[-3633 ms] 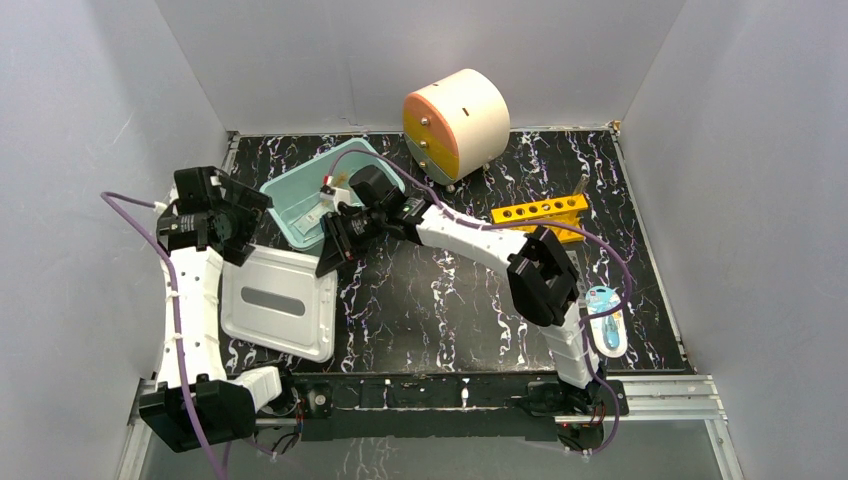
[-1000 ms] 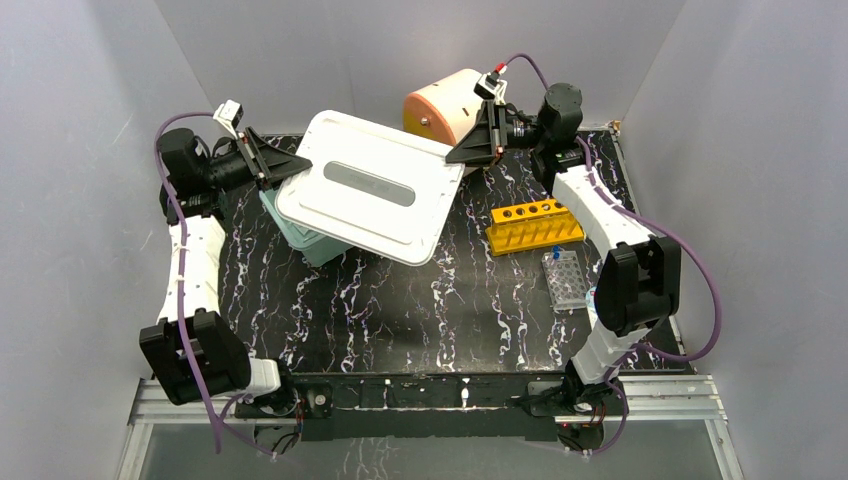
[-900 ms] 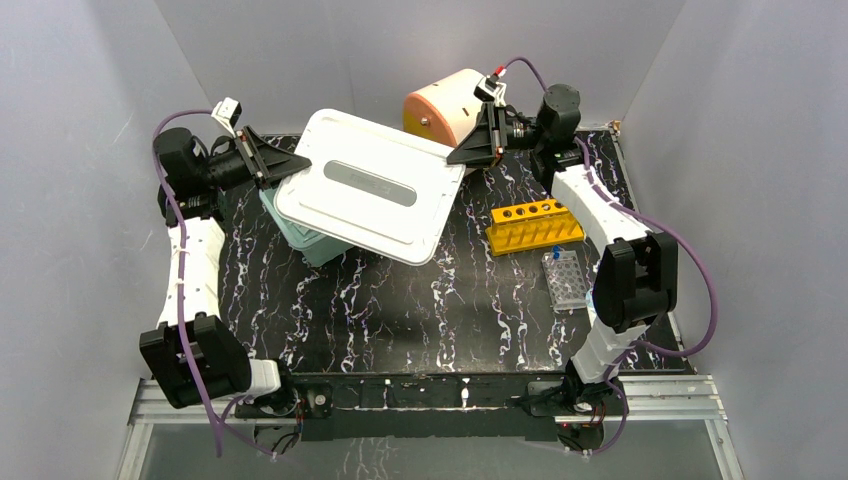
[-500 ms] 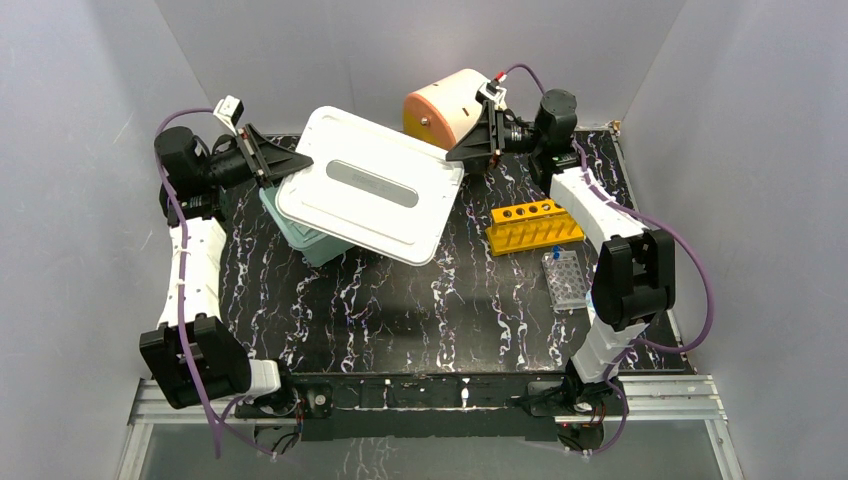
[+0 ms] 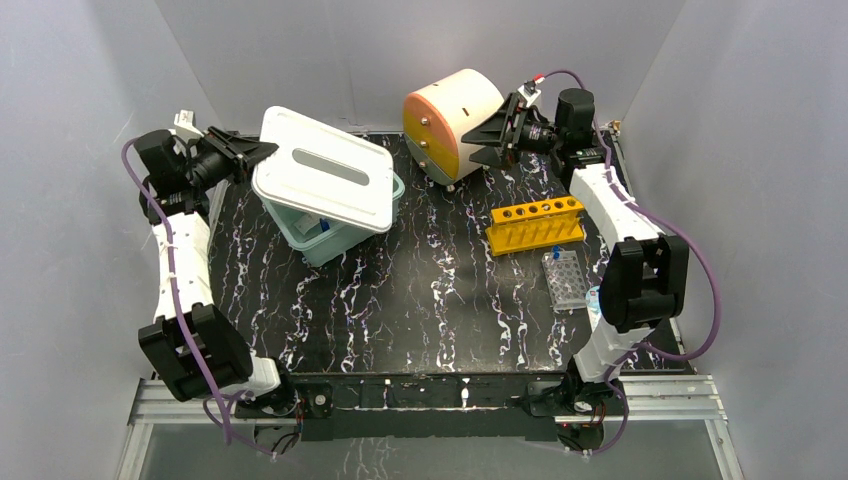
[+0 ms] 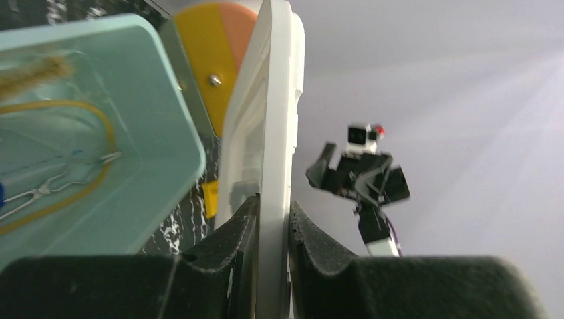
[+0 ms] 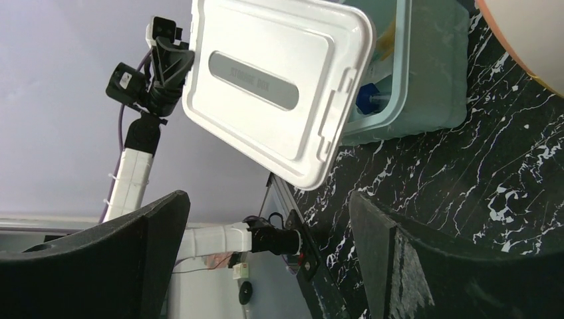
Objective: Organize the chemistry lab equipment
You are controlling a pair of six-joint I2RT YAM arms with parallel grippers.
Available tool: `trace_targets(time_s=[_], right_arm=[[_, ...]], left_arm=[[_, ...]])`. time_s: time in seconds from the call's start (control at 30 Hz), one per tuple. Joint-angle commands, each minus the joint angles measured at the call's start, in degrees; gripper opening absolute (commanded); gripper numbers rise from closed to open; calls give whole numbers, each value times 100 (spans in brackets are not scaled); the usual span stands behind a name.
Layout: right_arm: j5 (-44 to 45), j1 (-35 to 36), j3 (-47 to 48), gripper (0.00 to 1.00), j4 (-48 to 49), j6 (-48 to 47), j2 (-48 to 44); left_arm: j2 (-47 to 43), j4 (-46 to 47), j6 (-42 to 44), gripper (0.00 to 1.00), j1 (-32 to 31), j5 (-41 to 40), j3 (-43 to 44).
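A white lid (image 5: 325,170) lies tilted over the teal box (image 5: 335,240). My left gripper (image 5: 245,155) is shut on the lid's left edge; in the left wrist view the lid's rim (image 6: 274,133) stands pinched in the gripper (image 6: 271,206). Inside the box (image 6: 100,133) lie metal forceps (image 6: 53,189), a brown brush (image 6: 33,66) and a blue-capped tube (image 7: 369,100). My right gripper (image 5: 495,135) is open and holds nothing, off the lid's right side beside the round drum. The yellow rack (image 5: 538,222) and the clear well plate (image 5: 566,280) sit at the right.
A cream and orange round drum (image 5: 455,120) with small drawers stands at the back centre, just left of the right gripper. Grey walls close in three sides. In the right wrist view the lid (image 7: 273,80) hangs over the box (image 7: 425,80) on the black marbled table (image 7: 465,193).
My right gripper opened, let go of the lid's right corner and drew back to the right. The left arm carried the lid leftward over the teal box.
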Motion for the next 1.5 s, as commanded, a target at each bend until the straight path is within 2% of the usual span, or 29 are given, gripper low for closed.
trace_targets(time_s=[0.0,0.27,0.4,0.5,0.7,0.97,1.03,1.23,1.3,1.47], right_arm=[[237,40,199,98,-324,-479,-455],[590,90,162,96,-696,-755,-541],[1160,252,168,95,-1059,-1187,-645],[1441,426,59,95,-897,-1279,-724],[1664,767,112,94,-881,-1410,-633],[1710,966,65,93,-511,-1227,-543],[1745,1032,100,93,-523,-1258,-501],[1794,1150,193,93,-668,-1389,-393],[1799,1165,195,93,-715,-1433,-381],[1919,1253,288,93,-1018,-1695,-295]], left_arm=[[3,218,-609,0,95,-418,80],[-10,274,-1018,0,121,-1148,-15],[56,172,-1137,0,90,-2024,-264],[137,178,-1328,0,80,-2344,-414],[174,196,-1556,0,32,-2497,-398],[-155,122,-1758,0,-204,-2634,-1002],[-256,28,-1651,7,-252,-2732,-1113],[-489,-607,-1177,44,-254,-2975,-1139],[-529,-895,-950,52,-259,-3100,-1047],[-608,-1544,-463,58,-255,-3343,-832]])
